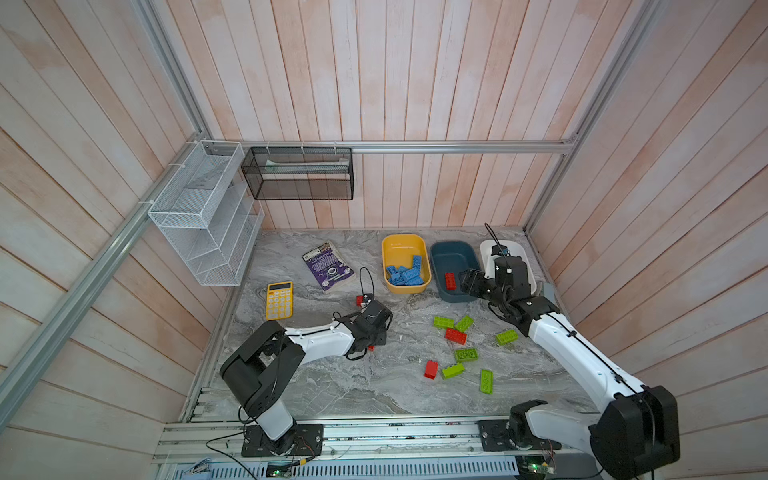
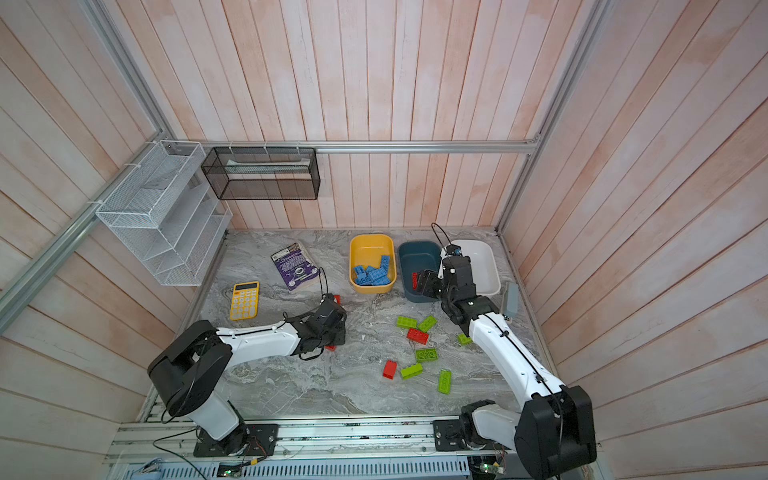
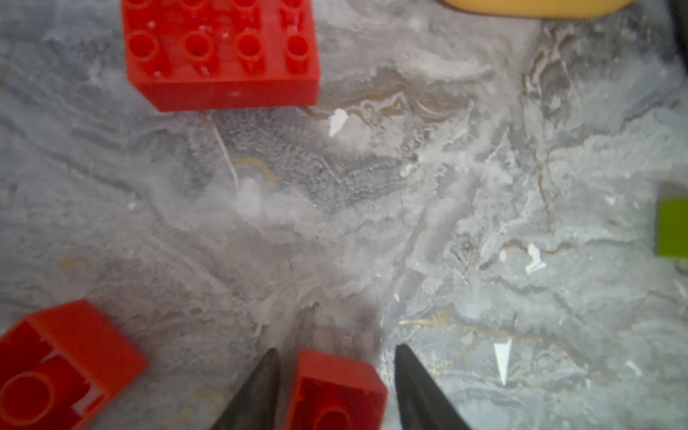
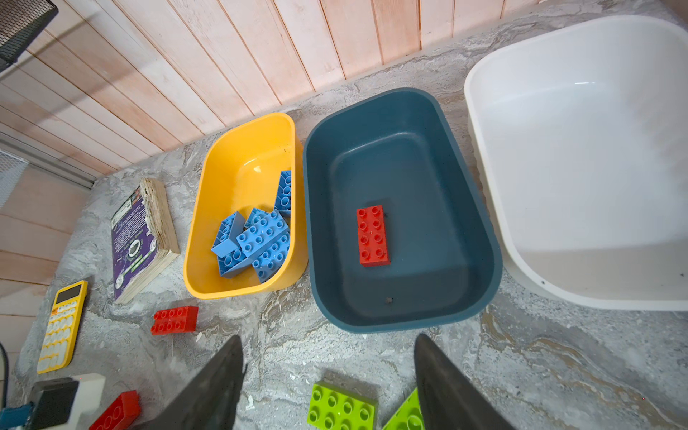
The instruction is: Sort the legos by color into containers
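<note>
In the left wrist view my left gripper (image 3: pixel 338 348) reaches down to the table, its jaws astride a small red lego (image 3: pixel 335 391) that lies hollow side up, a thin gap showing on each side. Two more red legos (image 3: pixel 223 52) (image 3: pixel 56 368) lie close by. My right gripper (image 4: pixel 329 337) hangs open and empty before the teal container (image 4: pixel 409 149), above green legos (image 4: pixel 342 407). One red lego (image 4: pixel 373 235) lies in the teal container. Blue legos (image 4: pixel 260 238) fill the yellow container (image 4: pixel 238 156). The white container (image 4: pixel 558 149) is empty.
Several green legos (image 1: pixel 443 322) and two red ones (image 1: pixel 455 336) (image 1: pixel 431 369) lie scattered right of centre. A yellow calculator (image 1: pixel 279 300) and a purple book (image 1: pixel 328 266) sit at the back left. A white wire rack (image 1: pixel 203 216) and a black mesh basket (image 1: pixel 299 172) hang on the walls.
</note>
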Action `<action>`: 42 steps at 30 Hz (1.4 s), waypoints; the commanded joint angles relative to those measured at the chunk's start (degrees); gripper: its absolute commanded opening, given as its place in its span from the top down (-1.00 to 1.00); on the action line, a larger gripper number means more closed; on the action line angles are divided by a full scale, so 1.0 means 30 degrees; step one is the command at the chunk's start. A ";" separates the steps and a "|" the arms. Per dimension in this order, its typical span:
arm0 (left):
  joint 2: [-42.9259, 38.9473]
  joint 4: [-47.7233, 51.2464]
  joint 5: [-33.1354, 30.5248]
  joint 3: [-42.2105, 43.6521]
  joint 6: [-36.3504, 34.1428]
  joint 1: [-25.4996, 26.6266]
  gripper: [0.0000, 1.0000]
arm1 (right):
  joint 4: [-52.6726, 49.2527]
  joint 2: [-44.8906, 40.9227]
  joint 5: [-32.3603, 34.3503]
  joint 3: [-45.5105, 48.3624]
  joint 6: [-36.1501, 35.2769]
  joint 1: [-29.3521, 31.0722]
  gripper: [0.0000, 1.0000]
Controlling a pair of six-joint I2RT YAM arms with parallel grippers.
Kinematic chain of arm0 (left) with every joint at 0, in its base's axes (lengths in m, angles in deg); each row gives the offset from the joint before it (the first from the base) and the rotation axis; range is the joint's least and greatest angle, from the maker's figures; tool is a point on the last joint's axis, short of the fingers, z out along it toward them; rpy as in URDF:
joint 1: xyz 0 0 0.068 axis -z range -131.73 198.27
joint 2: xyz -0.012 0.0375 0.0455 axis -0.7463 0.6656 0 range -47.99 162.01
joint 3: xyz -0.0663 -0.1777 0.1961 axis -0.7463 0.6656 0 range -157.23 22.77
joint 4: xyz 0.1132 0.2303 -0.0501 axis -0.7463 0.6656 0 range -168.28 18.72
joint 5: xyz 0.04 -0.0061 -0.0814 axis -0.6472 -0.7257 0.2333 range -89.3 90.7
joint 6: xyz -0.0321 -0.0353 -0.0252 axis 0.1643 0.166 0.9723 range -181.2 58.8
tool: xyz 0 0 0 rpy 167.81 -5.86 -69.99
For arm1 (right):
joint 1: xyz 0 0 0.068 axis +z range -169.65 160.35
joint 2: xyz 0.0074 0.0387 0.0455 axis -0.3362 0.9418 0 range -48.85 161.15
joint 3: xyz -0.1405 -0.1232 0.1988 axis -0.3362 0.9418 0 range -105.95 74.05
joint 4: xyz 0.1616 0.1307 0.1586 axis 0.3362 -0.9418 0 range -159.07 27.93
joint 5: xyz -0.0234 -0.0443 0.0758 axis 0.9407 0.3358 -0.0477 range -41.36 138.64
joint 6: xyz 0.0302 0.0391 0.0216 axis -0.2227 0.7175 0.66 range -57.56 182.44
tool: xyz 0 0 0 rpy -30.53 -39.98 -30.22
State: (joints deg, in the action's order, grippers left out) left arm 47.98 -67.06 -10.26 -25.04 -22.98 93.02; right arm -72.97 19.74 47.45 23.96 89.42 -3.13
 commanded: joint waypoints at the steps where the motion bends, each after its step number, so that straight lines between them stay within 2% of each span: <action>1: 0.0462 0.0876 -0.0182 -0.0318 -0.0256 0.0112 0.19 | 0.0193 -0.0522 -0.0541 0.0532 0.0027 0.0108 -0.44; 3: 0.0551 0.1043 -0.0283 -0.0528 -0.0425 0.0162 0.31 | 0.0204 -0.0756 -0.0613 0.0791 0.0059 0.0157 -0.44; 6: 0.0590 0.1452 -0.0729 -0.0995 -0.0804 0.0328 0.37 | 0.0151 -0.1170 -0.0567 0.1177 0.0030 0.0205 -0.44; 11: 0.0449 0.1978 -0.0721 -0.2296 -0.1708 0.0435 0.38 | -0.0140 -0.1945 -0.0631 0.1658 0.0011 0.0231 -0.43; 14: 0.0803 0.2242 -0.0126 -0.4139 -0.2561 0.0433 0.38 | -0.0189 -0.2755 -0.0998 0.2341 0.0072 0.0281 -0.43; 25: 0.6354 0.2744 0.2209 -1.5027 -0.4985 0.0434 0.35 | -0.2723 -0.8163 -0.1258 0.5060 0.0436 0.0456 -0.40; 30: 1.0245 0.3716 0.3649 -2.1356 -0.5348 0.0405 0.34 | -0.4080 -0.9300 -0.2001 0.5610 0.0811 0.0470 -0.45; 36: 1.4976 0.4734 0.5251 -2.8417 -0.4821 0.0405 0.33 | -0.3643 -1.0196 -0.3233 0.6603 0.1724 0.0472 -0.56; 39: 1.6673 0.4558 0.6094 -3.0448 -0.4228 0.0376 0.29 | -0.3754 -1.0132 -0.3163 0.6593 0.1620 0.0471 -0.56; 42: 1.7136 0.3819 0.6359 -3.0586 -0.3519 0.0211 0.24 | -0.3901 -1.0062 -0.3024 0.6461 0.1328 0.0472 -0.56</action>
State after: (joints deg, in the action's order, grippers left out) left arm 97.81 -55.14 5.93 -115.44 -35.79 94.12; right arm -83.44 -10.13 39.25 43.61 93.73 -2.04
